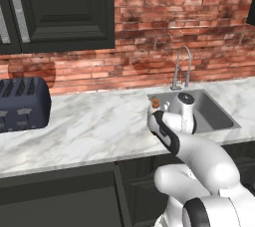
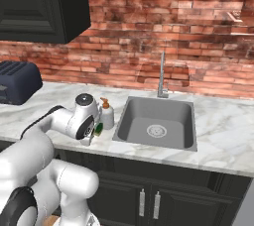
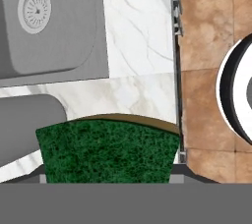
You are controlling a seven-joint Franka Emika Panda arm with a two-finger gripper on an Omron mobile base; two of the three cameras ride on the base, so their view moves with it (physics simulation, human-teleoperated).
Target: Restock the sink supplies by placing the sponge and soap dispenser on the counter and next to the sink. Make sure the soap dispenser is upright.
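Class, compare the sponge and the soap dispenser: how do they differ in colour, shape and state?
The sponge is dark green and flat; the soap dispenser is white, rounded and taller, with an orange pump. The sponge is pinched in the gripper; the dispenser stands upright, free, on the counter. Both are left of the sink.

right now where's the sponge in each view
Left base view: hidden behind the arm; the soap dispenser's orange pump marks the spot.
Right base view: sponge, a green sliver beside the gripper, left of the sink.
Hand view: sponge fills the bottom centre, in the gripper.
Shared landmark: the sink.
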